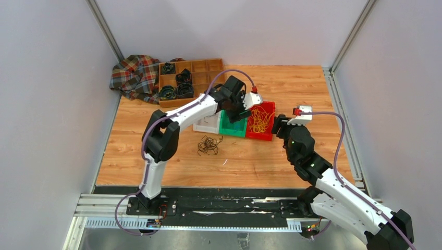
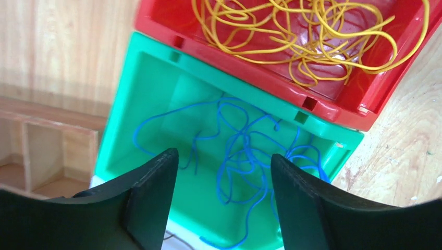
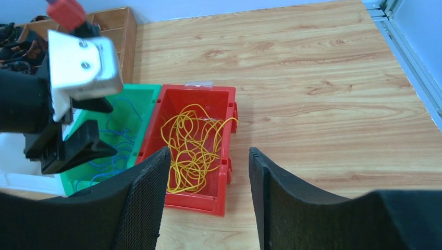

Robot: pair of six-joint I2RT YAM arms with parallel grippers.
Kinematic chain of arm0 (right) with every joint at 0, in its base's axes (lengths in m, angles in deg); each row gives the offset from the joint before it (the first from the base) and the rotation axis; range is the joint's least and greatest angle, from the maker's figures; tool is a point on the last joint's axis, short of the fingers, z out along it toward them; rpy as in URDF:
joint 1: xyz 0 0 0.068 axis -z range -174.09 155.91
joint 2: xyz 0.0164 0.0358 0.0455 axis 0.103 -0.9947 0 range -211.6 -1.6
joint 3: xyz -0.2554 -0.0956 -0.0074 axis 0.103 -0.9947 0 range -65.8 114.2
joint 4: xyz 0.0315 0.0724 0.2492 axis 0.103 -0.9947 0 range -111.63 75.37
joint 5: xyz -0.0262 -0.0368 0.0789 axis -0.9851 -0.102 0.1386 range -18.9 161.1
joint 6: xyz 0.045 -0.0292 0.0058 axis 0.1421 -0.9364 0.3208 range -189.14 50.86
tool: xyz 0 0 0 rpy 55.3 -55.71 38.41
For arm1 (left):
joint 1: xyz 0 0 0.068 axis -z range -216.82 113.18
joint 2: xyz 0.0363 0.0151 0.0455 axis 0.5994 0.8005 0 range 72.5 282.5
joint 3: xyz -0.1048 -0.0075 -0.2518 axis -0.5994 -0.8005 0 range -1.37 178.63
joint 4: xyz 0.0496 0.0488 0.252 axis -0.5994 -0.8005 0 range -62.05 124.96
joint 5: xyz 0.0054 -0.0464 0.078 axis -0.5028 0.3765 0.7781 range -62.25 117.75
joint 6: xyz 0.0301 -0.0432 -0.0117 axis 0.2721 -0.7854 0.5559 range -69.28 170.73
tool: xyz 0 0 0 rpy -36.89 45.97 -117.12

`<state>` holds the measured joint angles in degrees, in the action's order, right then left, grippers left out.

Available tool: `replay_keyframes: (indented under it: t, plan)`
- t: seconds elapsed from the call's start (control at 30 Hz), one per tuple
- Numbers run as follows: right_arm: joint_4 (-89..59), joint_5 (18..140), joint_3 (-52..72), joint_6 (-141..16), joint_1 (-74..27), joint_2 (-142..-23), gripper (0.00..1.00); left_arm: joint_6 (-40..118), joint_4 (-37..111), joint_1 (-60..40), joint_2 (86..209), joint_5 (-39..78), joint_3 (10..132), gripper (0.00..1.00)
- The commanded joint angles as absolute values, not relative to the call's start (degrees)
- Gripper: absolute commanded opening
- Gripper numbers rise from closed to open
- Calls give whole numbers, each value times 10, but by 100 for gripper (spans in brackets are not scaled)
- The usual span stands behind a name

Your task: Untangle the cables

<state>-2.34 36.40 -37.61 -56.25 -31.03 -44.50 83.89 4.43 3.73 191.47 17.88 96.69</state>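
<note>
- On the wooden surface (image 1: 292, 156), the black cable tangle (image 1: 209, 145) lies loose; probably light and limp, so pinch one outer loop.
- Left hand (image 2: 224, 159) gapes empty over blue cables (image 2: 245, 151); right hand (image 3: 208, 153) wide, empty.

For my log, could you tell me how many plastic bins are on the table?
3, in a row: white bin left, green bin middle, red bin right; none looks hidden.

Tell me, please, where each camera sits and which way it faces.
Top external: above, behind the robot, looking down at the table; left arm, right arm show.
Left wrist: over the green bin of blue cables, looking down; open left gripper shows.
Right wrist: facing the red bin of yellow cables; open right gripper shows.
Shared: wrist views see both bins.
</note>
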Motion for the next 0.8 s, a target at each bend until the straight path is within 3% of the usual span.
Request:
replay_keyframes:
  t: [0.0, 0.07, 0.17, 0.43, 0.5, 0.63, 0.77]
  plan:
    - [-35, 380, -343, -562, -302, -447, 56, 863, -22, 25, 1870, 178, 1022, 73]
    - [-37, 384, -339, -563, -302, -448, 56, 880, -69, 21, 1852, 163, 1037, 79]
    - [-40, 389, -331, -567, -302, -452, 56, 889, -121, 9, 1805, 121, 1036, 100]
    - [-35, 404, -316, -564, -302, -469, 55, 885, -192, -56, 1665, 45, 919, 98]
    - [-36, 408, -315, -559, -302, -475, 55, 844, -156, -82, 1631, 39, 838, 99]
    - [-36, 417, -316, -547, -302, -485, 54, 746, -36, -125, 1570, 22, 687, 87]
    - [-37, 430, -313, -541, -302, -493, 51, 685, 51, -132, 1555, 14, 590, 83]
